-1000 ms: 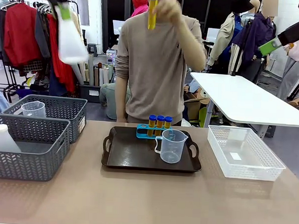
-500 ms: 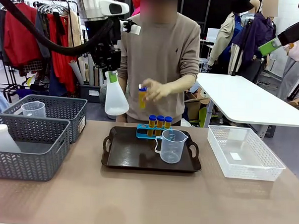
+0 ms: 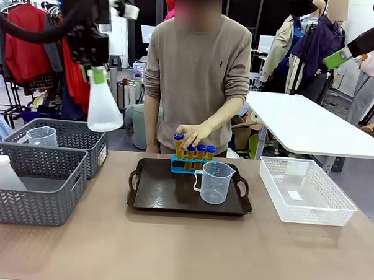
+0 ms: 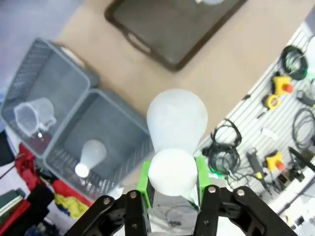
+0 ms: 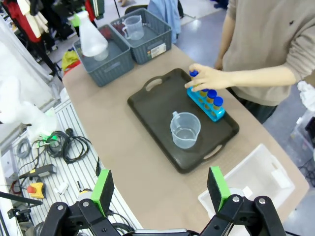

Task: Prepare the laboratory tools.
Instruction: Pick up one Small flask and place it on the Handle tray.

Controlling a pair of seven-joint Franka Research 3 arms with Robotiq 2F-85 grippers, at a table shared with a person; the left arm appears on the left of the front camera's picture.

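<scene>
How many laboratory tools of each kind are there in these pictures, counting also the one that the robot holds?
Conical flasks: 2
Measuring beakers: 2
Blue-capped tubes: 4
Blue rack: 1
Total: 9

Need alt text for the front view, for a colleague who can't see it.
The left gripper holds a frosted conical flask by its neck, high above the grey baskets at left. Across the table, a person's hand holds a blue-capped tube at the left end of the blue rack on the black tray, behind a clear beaker.
</scene>
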